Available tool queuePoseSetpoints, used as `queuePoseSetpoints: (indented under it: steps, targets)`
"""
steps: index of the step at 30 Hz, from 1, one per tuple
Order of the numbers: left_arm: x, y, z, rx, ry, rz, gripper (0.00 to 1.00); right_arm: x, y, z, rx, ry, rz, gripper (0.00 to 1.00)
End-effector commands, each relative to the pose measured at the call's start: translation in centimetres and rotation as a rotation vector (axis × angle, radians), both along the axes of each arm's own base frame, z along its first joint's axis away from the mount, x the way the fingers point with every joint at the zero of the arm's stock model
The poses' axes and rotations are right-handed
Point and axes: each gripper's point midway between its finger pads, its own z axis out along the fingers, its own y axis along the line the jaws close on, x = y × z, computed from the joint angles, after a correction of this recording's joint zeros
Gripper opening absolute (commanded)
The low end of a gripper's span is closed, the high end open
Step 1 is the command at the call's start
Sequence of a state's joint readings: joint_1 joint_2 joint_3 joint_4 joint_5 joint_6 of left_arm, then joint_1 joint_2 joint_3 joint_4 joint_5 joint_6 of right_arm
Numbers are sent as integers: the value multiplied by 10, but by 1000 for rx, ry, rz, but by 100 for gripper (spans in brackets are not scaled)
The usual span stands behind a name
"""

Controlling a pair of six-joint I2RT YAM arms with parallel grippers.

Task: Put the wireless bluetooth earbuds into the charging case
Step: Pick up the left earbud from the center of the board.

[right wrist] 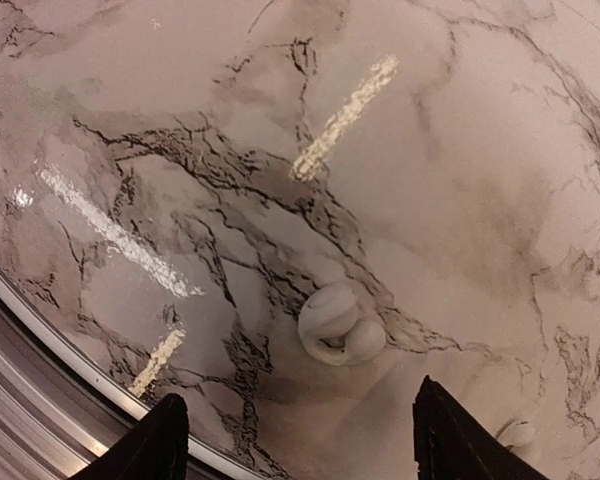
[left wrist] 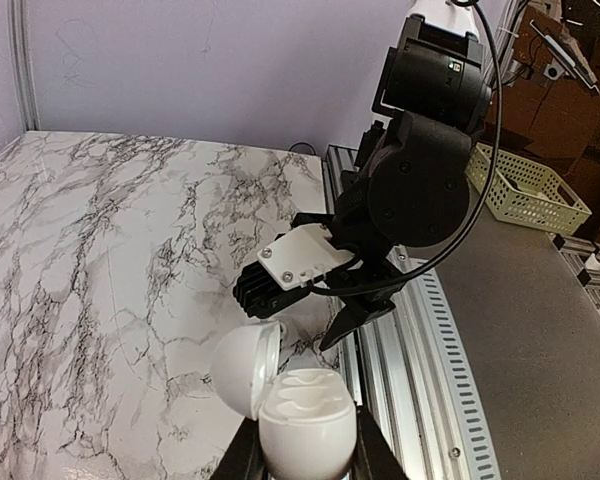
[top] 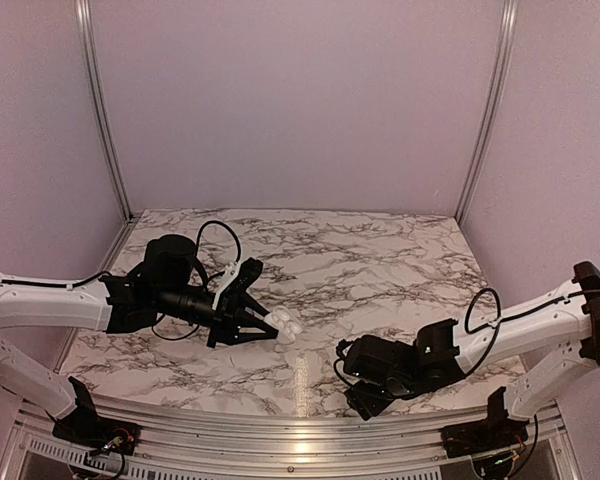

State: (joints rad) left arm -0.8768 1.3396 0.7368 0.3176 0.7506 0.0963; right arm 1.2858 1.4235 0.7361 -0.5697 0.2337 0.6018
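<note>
Charging case (left wrist: 305, 425), white and egg-smooth, sits clamped between the two fingers of the left gripper (top: 276, 328), held off the marble table (top: 380, 260) left of centre; its lid (left wrist: 242, 370) stands hinged open to the left, and the inner face shows two shallow pale wells; across from it in the left wrist view the right arm's black head leans down over the near edge of the table. Further right, the right gripper (right wrist: 305, 440) hangs low over the table with its fingers spread wide apart and nothing between them; just ahead of it lies one earbud (right wrist: 340, 325), whitish and rounded, resting on the marble; a small pale rounded thing (right wrist: 515, 432) lies beside the right-hand finger, too little of it visible to name.
</note>
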Motion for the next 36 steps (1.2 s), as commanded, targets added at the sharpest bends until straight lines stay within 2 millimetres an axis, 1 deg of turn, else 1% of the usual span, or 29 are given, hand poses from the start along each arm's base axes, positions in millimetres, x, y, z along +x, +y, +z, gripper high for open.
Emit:
queuePoseSetpoints:
  steps: [1, 4, 7, 13, 17, 23, 26, 31, 33, 36]
  targets:
    - [-2, 3, 16, -47, -33, -6, 0, 11, 15, 2, 3, -24, 16, 70]
    - [-2, 3, 16, -47, -34, -5, 0, 15, 21, 0, -13, -38, 34, 67]
    - [-2, 4, 16, -46, -33, -5, 0, 19, 23, -2, -29, -46, 42, 62]
    - [-2, 4, 16, -48, -36, -4, 0, 24, 17, -6, -64, -56, 35, 51]
    - [-2, 4, 16, -47, -36, -5, 0, 27, 11, -5, -94, -76, 34, 50]
    - [-1, 3, 14, -44, -32, -7, 0, 30, 15, 1, -86, -93, 50, 48]
    - [-1, 3, 14, -44, -33, -7, 0, 32, 17, 10, -66, -107, 57, 45]
    - [1, 3, 12, -39, -29, -5, 0, 25, 28, 29, 27, -91, 98, 46]
    - [1, 3, 13, -40, -28, -6, 0, 21, 30, 28, 43, -71, 111, 47]
    - [2, 3, 12, -39, -26, -5, 0, 18, 30, 20, 30, -52, 119, 49]
